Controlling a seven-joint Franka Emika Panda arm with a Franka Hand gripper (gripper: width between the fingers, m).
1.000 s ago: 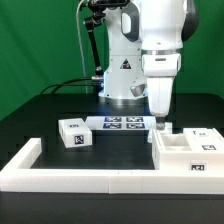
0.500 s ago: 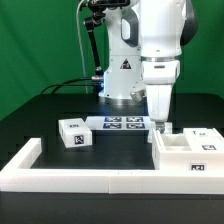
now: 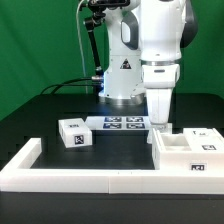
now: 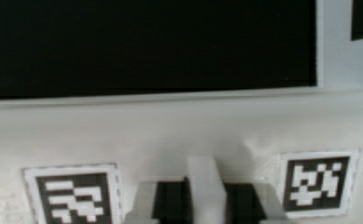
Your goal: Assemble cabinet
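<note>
The cabinet's large white box body (image 3: 188, 152) lies at the exterior view's right, against the rim bar. A smaller white tagged block (image 3: 73, 131) lies at the left. My gripper (image 3: 159, 123) hangs just behind the body's left back corner. In the wrist view, my gripper (image 4: 203, 200) has its dark fingers (image 4: 165, 203) close on both sides of a thin white ridge. The ridge belongs to a white cabinet panel (image 4: 178, 125) with a tag on either side. In the exterior view my hand hides most of the panel.
The marker board (image 3: 120, 123) lies flat between the block and my gripper, in front of the robot base (image 3: 122, 88). The long low white rim bar (image 3: 90, 172) runs along the front and turns up at the left. The table is black.
The gripper has moved slightly down in the exterior view, closer to the box body's corner. The block and the box body have not moved.
</note>
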